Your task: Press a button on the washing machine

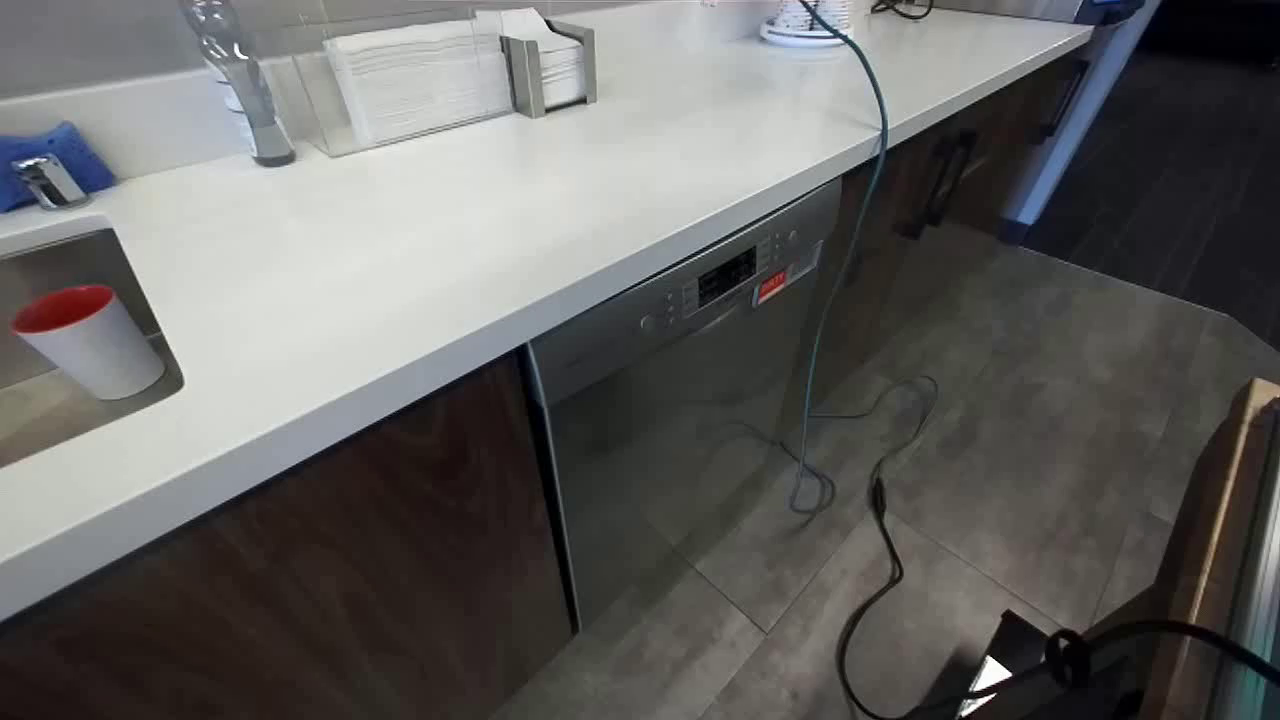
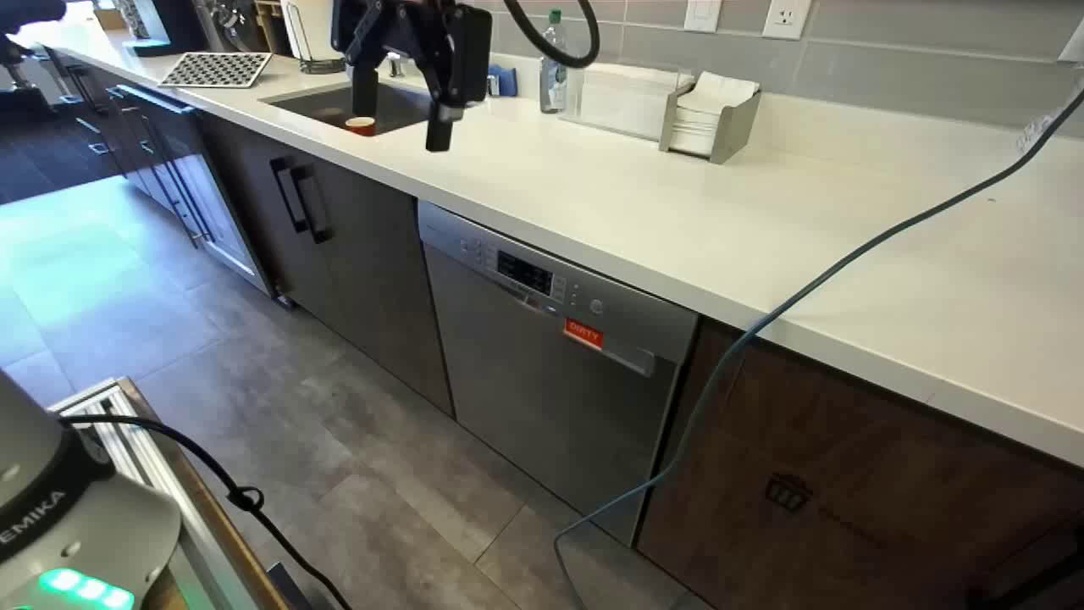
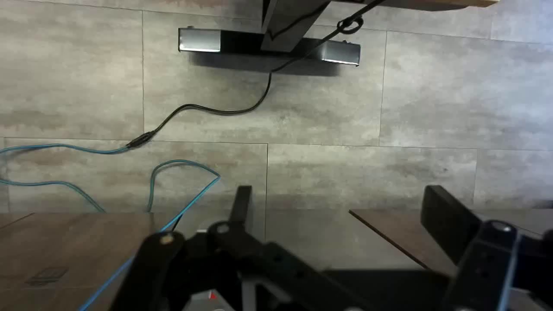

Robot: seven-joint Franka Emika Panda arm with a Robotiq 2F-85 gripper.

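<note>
One blue cable (image 2: 754,330) drapes over the counter (image 2: 931,305), past the dishwasher (image 2: 542,390); the gripper (image 3: 338,201) hangs spread wide.

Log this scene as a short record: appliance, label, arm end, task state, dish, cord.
Appliance: dishwasher, grey steel front, closed, under the white counter
Label: red sign reading DIRTY, on the appliance's front
Arm end: gripper, open, holding nothing
Task state: no press under way; gripper clear of the control panel
Dish: cup, white outside, red inside, in the sink
Cord: blue-green cable, over the counter's front edge, reaching the floor
</note>
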